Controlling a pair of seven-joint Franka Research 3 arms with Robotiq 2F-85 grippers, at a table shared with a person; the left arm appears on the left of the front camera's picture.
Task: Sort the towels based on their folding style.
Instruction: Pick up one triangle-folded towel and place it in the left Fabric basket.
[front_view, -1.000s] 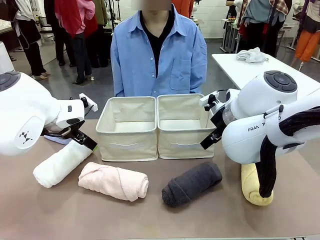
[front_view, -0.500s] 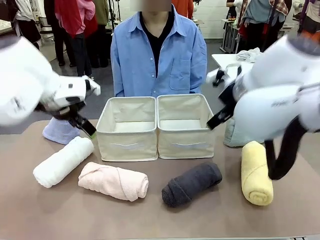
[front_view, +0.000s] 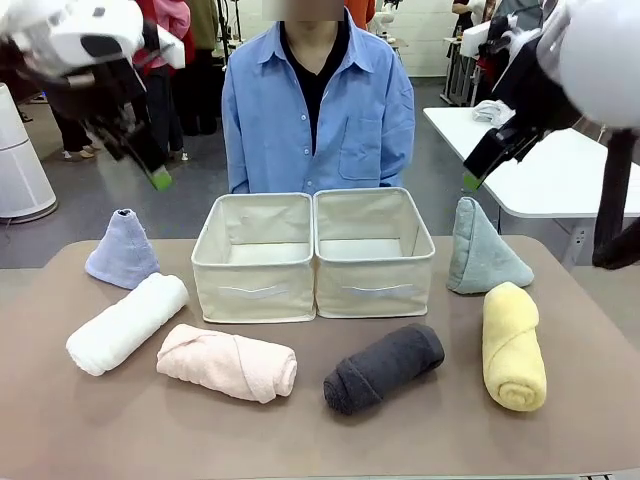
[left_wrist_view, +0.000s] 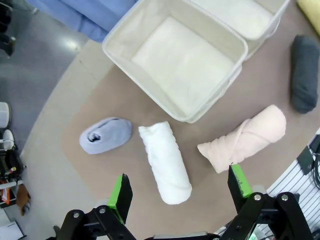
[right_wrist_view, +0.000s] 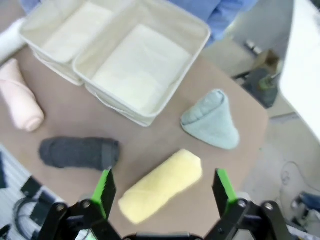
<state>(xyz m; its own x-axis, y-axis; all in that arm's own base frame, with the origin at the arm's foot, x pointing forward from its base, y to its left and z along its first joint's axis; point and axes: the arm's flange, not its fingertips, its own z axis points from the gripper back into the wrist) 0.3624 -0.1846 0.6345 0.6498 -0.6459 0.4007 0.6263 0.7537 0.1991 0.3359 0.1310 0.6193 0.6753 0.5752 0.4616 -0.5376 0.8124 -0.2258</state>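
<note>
Six towels lie on the brown table. In front sit the white roll (front_view: 127, 322), pink roll (front_view: 228, 362), dark grey roll (front_view: 384, 367) and yellow roll (front_view: 513, 345). The light blue cone (front_view: 122, 248) stands at the left and the grey-green cone (front_view: 483, 260) at the right. My left gripper (front_view: 152, 172) hangs high at upper left, open and empty. From its wrist it (left_wrist_view: 180, 189) looks down on the white roll (left_wrist_view: 165, 162), pink roll (left_wrist_view: 245, 145) and blue cone (left_wrist_view: 106, 135). My right gripper (front_view: 474, 180) is high at upper right, open (right_wrist_view: 164, 186), over the yellow roll (right_wrist_view: 161, 185) and grey-green cone (right_wrist_view: 211, 120).
Two beige fabric bins, the left bin (front_view: 255, 290) and the right bin (front_view: 375, 290), stand side by side at the table's middle, with nothing inside. A person in a blue shirt (front_view: 318, 100) stands right behind them. A white table (front_view: 560, 160) lies at the back right.
Both arms have risen from table height to well above it, uncovering the two cones and the yellow roll. Both grippers stay open and no towel has moved.
</note>
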